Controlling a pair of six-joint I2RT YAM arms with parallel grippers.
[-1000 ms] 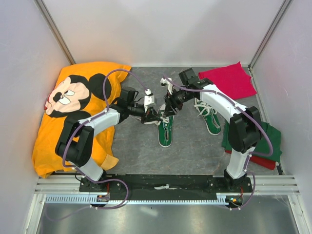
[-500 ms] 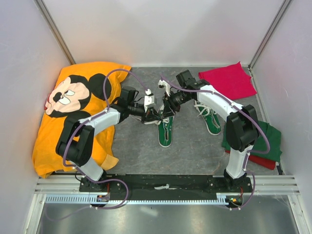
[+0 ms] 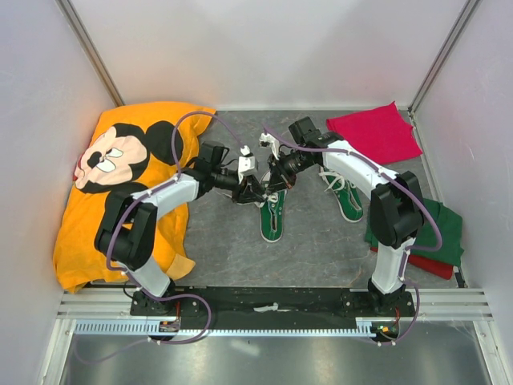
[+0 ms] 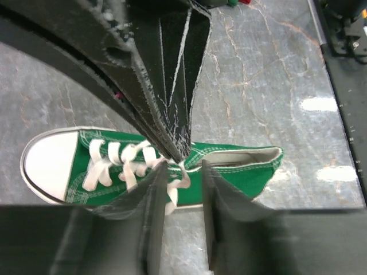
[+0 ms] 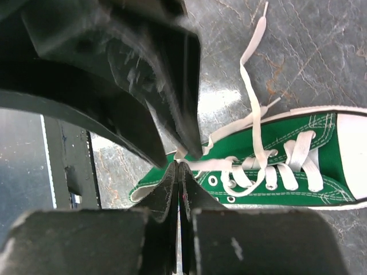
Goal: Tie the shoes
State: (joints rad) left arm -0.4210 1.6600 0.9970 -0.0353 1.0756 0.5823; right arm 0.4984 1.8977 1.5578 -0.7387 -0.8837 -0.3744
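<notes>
One green shoe [image 3: 272,216] lies in the middle of the table, its toe toward the back wall. The other shoe [image 3: 346,196] lies to its right. Both grippers meet over the middle shoe's lacing. My right gripper [image 5: 178,166] is shut on a strand of white lace [image 5: 229,165] just above the shoe's [image 5: 287,189] opening. My left gripper [image 4: 183,169] stands open, a short lace loop [image 4: 182,179] hanging between its fingers without being pinched. In the left wrist view the right gripper's shut fingers [image 4: 172,114] come down from above onto the shoe [image 4: 241,166]. One loose lace end [image 5: 252,86] trails onto the table.
An orange cartoon-mouse shirt [image 3: 120,184] covers the left side, under the left arm. A red cloth [image 3: 377,132] lies at the back right, and a folded green cloth [image 3: 445,228] at the right edge. White walls enclose the table.
My right gripper has closed on the lace at the shoe's opening. My left gripper, shut before, has opened and let the lace go. Both arms have hardly shifted.
</notes>
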